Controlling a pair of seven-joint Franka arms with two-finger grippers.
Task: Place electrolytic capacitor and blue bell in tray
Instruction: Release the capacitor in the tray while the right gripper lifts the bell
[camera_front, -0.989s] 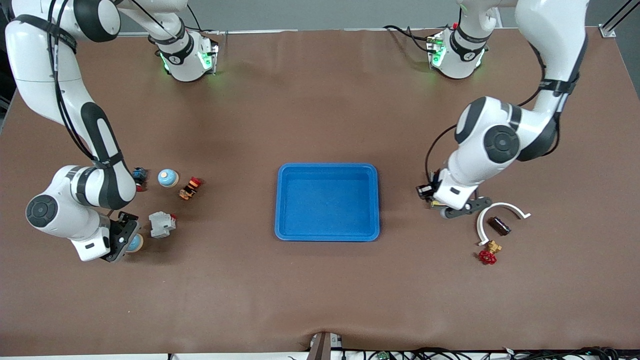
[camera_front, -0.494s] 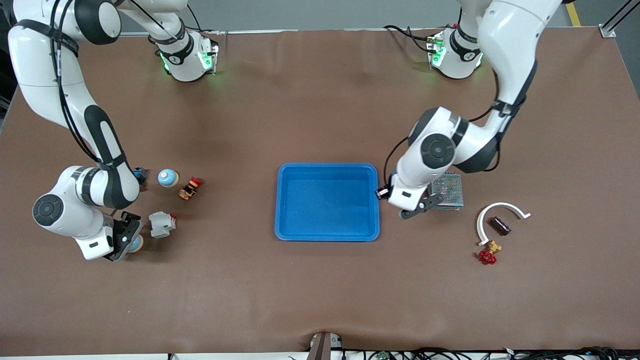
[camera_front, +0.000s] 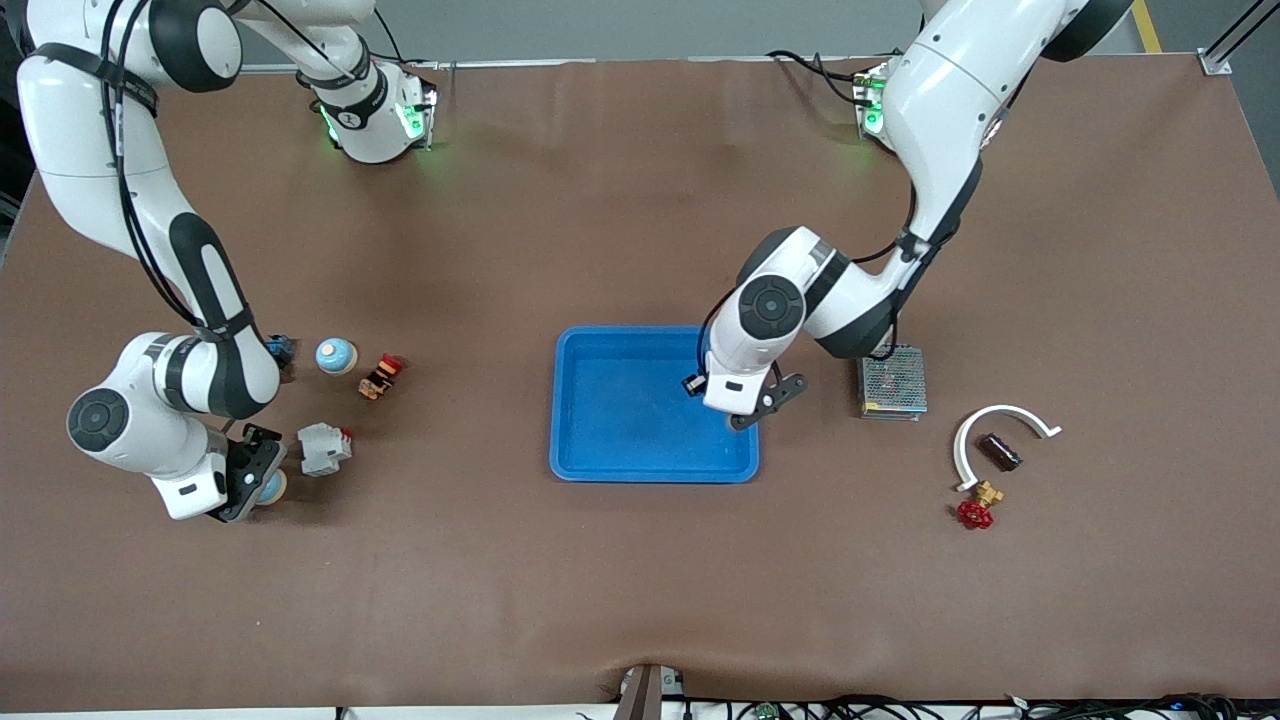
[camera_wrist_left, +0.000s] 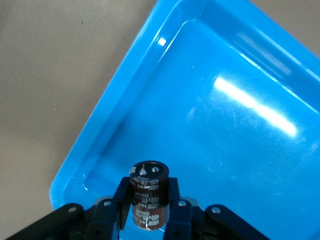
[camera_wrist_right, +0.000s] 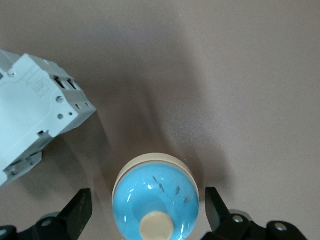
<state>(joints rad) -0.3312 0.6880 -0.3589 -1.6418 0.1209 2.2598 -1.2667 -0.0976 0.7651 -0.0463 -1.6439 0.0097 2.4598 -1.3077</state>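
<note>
The left gripper (camera_wrist_left: 148, 210) hangs over the blue tray (camera_front: 600, 350), near its corner, fingers clamped on a dark brown capacitor (camera_wrist_left: 148, 197). The right gripper (camera_wrist_right: 145, 212) sits low at the right arm's end of the table, fingers spread wide either side of the blue bell (camera_wrist_right: 155, 197) without touching it, beside a white breaker (camera_wrist_right: 30, 110).

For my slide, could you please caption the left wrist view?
Left gripper holding an electrolytic capacitor over the blue tray.
</note>
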